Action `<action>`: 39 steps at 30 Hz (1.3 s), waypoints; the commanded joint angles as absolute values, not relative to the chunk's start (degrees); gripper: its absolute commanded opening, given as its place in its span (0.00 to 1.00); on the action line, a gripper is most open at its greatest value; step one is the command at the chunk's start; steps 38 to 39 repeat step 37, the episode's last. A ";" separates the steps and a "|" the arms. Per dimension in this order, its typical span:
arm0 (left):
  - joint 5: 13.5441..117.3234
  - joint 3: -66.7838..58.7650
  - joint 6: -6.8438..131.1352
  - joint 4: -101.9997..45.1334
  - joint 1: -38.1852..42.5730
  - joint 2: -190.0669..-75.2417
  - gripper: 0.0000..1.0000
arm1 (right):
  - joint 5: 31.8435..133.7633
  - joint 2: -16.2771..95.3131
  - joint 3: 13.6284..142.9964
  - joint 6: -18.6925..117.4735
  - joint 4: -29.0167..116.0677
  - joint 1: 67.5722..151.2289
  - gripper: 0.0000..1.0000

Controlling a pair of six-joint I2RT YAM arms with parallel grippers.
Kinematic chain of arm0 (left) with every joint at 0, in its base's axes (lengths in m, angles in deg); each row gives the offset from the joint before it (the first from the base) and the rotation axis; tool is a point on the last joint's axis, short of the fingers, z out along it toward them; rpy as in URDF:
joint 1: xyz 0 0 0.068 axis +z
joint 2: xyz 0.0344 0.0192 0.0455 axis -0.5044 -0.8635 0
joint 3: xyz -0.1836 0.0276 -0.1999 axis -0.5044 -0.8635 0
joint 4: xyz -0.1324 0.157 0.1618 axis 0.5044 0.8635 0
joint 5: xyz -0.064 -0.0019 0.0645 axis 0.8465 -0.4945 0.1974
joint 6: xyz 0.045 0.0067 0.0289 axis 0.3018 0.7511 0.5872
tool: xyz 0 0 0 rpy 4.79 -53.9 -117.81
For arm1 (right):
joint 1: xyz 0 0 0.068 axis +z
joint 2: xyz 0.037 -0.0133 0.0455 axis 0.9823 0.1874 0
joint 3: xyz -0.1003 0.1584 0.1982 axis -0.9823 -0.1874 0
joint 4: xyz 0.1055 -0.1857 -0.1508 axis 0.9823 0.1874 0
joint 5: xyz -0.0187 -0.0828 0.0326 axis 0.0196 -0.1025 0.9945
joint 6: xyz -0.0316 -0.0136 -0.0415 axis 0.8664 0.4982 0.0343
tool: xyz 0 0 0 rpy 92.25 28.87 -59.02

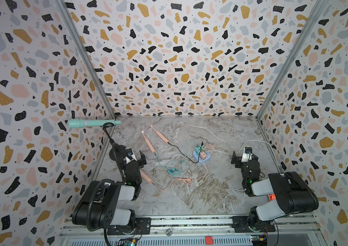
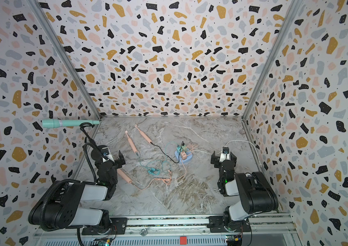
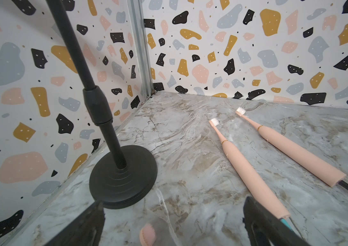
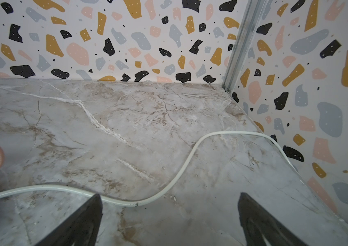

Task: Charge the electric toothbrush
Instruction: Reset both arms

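Three pink electric toothbrushes lie on the marble table. Two lie side by side at the back: one (image 1: 148,142) (image 3: 243,166) with a teal cable (image 1: 170,168) at its base, the other (image 1: 160,134) (image 3: 296,157) with a black cable (image 1: 179,150). The third (image 1: 146,176) lies partly under my left arm, a pink cable (image 1: 175,181) reaching its base. Its brush head (image 3: 147,235) shows below my open left gripper (image 3: 173,200) (image 1: 133,158). A blue charging hub (image 1: 202,157) sits mid-table. My right gripper (image 4: 169,194) (image 1: 243,158) hovers open and empty to its right.
A black microphone stand (image 3: 123,176) (image 1: 116,151) with a teal microphone (image 1: 94,123) stands at the back left, close to my left gripper. A white power cord (image 4: 179,170) (image 1: 254,142) runs from the hub along the right wall. Patterned walls enclose three sides.
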State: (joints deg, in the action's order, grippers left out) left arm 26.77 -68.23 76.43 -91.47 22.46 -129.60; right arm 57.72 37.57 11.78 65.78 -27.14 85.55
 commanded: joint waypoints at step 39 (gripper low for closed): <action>33.33 -67.81 78.73 -93.87 23.44 -129.11 0.99 | 59.99 36.37 12.89 65.26 -27.91 84.66 0.99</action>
